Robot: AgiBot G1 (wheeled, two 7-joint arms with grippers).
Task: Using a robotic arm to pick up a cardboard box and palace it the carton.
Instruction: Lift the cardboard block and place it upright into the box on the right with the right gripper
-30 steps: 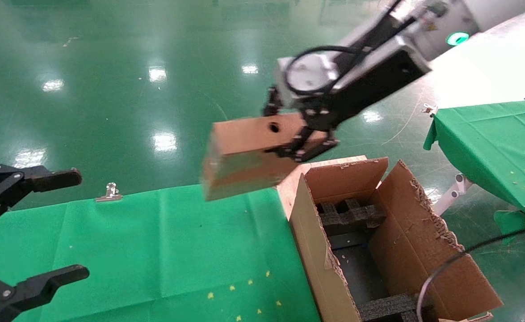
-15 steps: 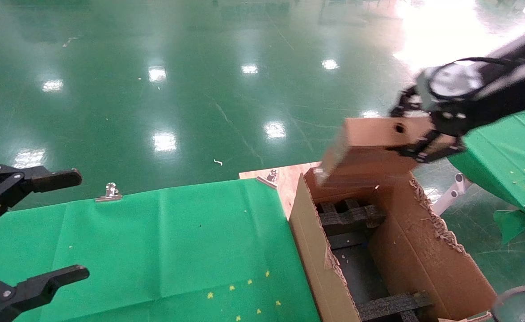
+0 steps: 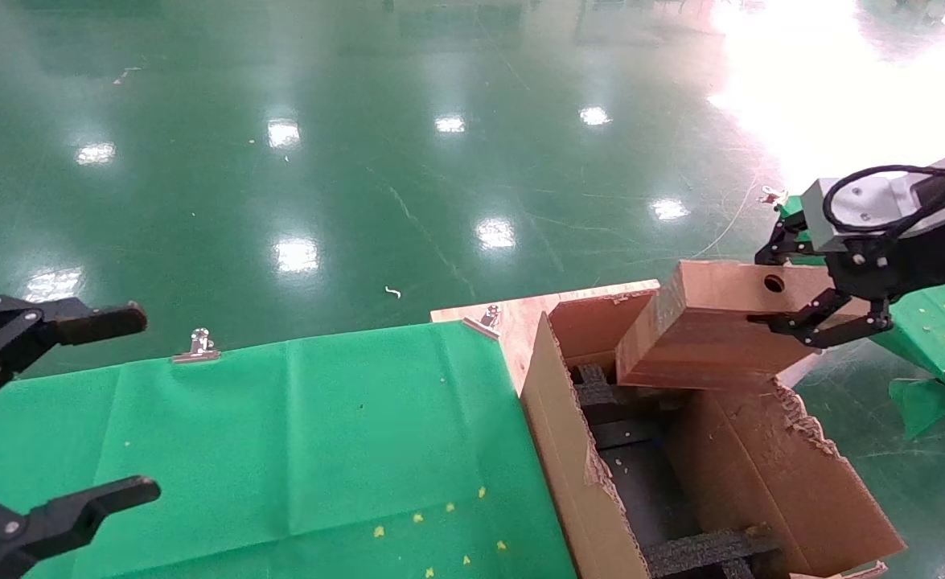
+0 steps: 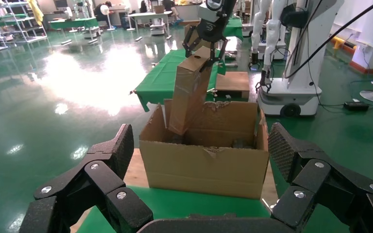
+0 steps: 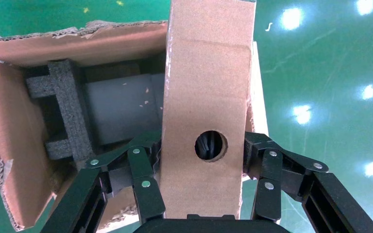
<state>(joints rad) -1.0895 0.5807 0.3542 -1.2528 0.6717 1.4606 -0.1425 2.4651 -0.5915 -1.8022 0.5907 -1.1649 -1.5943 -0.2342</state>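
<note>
right gripper (image 3: pixel 822 318): jaws clamped, extended forward | left gripper (image 3: pixel 78 410): jaws apart, parked

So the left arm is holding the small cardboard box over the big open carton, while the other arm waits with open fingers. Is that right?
Not quite: the right gripper holds the cardboard box over the carton, as the head view shows. The left gripper waits over the green cloth with open fingers.
</note>
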